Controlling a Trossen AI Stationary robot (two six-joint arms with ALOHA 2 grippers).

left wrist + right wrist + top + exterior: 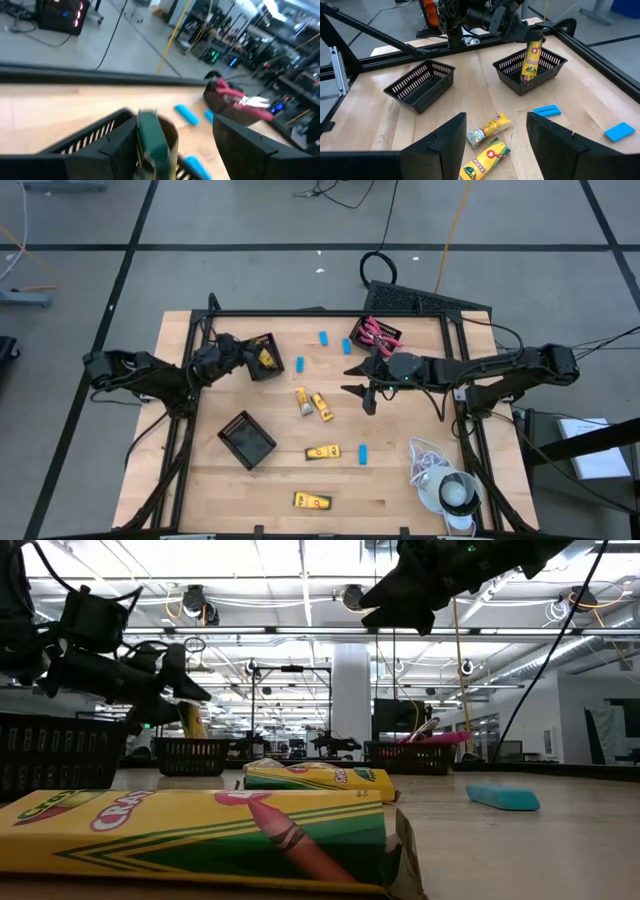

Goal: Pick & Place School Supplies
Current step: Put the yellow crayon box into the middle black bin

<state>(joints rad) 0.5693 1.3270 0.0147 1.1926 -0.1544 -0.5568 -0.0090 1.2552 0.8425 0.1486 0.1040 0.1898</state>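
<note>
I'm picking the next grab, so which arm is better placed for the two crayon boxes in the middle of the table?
Right. The right gripper hangs open just beside the two crayon boxes, facing them. The left gripper is busy letting go of a crayon box over the basket.

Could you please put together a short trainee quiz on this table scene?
1. True or false: the fingers of the right gripper are shut on a crayon box.
2. What does the left gripper release upright in the basket? A: an eraser. B: scissors. C: a crayon box.
3. How many blue erasers lie loose on the table?

Key
1. False: its fingers are open, above the loose crayon boxes.
2. C: the released crayon box.
3. Four.
</note>
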